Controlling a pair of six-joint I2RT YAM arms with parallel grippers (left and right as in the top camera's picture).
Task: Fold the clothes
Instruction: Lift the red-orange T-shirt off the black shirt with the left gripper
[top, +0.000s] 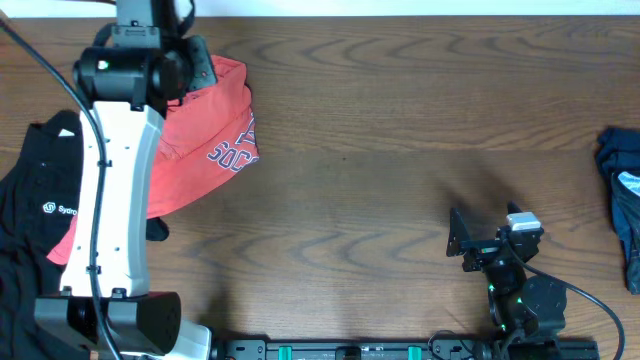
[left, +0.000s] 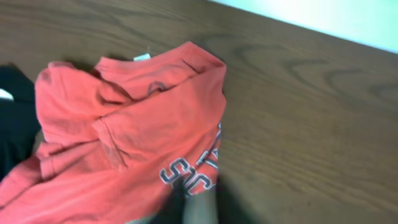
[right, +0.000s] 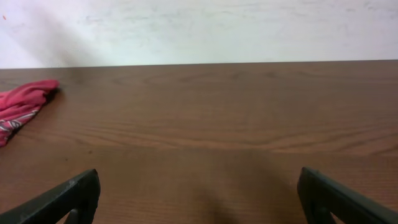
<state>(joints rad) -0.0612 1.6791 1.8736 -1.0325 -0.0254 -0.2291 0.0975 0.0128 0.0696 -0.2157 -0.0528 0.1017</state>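
We are seeing a crumpled coral-red T-shirt with white-outlined lettering (top: 215, 130) lying at the far left of the brown wooden table (top: 400, 120), touching a black collared shirt (top: 35, 200). Our left gripper (left: 198, 205) is sitting at its lettered edge, its jaws nearly closed. Our right gripper (right: 199, 180) is resting well apart, jaws spread wide.

The bench (top: 400, 130) is dark brown wood with long wavy grain and arched knots, matte under soft light. A pale, whitish wall (right: 217, 28) rises behind its far edge. Along the near edge runs a black rail (top: 340, 350) with small green marks.
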